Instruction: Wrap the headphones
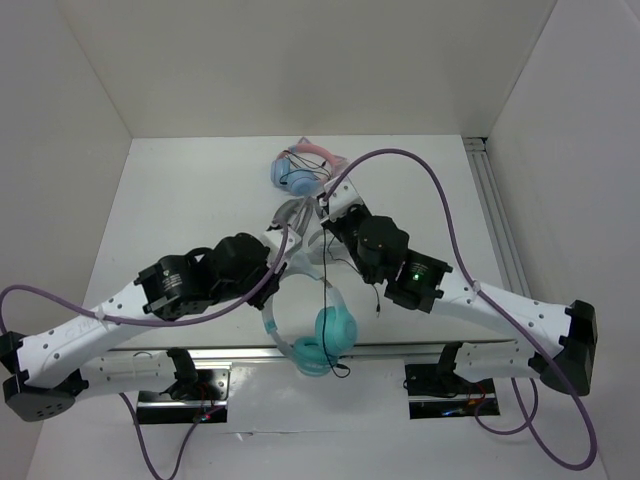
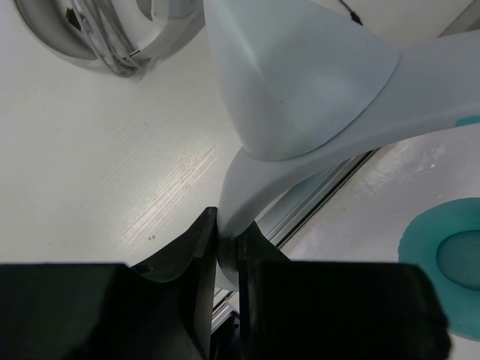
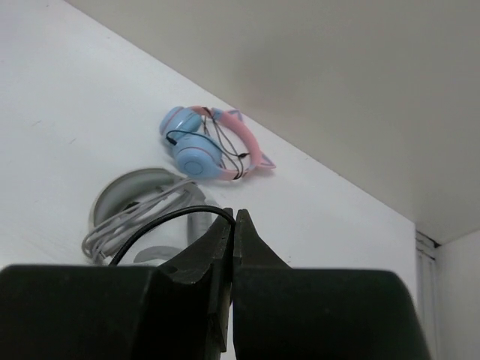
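Note:
The headphones hang lifted over the table's near side, with teal ear cups (image 1: 335,330) and a pale-blue headband (image 1: 275,318). My left gripper (image 1: 292,248) is shut on the headband (image 2: 300,90), pinched between the jaws at my left gripper's tips (image 2: 227,232); one teal cup (image 2: 442,259) shows at the right. My right gripper (image 1: 325,207) is shut on the thin black cable (image 3: 165,221), which arcs out left from the tips of that gripper (image 3: 234,217). In the top view the cable (image 1: 327,275) runs down from there to the cups.
A pink-banded blue cat-ear pair (image 1: 305,165) lies at the back, also in the right wrist view (image 3: 206,146). A grey-and-white pair (image 1: 290,213) (image 2: 97,37) lies just beyond both grippers (image 3: 135,206). Metal rails run along the near edge (image 1: 250,355) and the right side (image 1: 495,210).

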Robot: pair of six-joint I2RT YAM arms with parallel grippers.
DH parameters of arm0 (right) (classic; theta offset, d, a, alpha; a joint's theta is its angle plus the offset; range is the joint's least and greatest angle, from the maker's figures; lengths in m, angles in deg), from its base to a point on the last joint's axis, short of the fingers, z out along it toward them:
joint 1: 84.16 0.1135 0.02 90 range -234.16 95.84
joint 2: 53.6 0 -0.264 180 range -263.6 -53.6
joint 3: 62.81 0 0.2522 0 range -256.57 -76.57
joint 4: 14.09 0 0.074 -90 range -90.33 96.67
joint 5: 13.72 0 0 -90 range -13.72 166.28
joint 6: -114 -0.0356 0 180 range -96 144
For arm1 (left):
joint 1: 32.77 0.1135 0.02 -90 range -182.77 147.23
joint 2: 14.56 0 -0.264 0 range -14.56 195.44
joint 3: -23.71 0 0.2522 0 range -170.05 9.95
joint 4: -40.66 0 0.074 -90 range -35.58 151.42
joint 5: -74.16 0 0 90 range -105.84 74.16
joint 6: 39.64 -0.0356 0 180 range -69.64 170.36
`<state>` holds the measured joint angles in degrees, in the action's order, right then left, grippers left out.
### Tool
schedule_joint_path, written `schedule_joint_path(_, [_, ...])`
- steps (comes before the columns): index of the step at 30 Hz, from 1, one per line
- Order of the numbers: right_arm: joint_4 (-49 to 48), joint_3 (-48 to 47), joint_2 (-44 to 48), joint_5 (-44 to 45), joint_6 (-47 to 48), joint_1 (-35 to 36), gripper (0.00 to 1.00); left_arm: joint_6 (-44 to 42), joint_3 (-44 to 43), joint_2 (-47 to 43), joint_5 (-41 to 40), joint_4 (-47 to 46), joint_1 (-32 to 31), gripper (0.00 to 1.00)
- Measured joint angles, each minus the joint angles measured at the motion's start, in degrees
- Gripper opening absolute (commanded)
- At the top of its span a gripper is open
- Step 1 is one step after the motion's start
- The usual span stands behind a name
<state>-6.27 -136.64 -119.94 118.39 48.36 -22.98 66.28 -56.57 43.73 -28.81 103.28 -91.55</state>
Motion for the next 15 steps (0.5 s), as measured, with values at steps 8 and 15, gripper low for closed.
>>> schedule_joint_path(8, [-0.09,3.19,0.5,-6.45,-6.12,-1.46,0.0,-0.5,-5.84,-2.34,1.92,-0.07,-0.04,0.0])
schedule_joint_path(15, [-1.42,6.82,2.36,-9.66,-9.66,-1.46,0.0,2.78,-8.28,-3.34,-2.25,-0.04,-0.13,0.0])
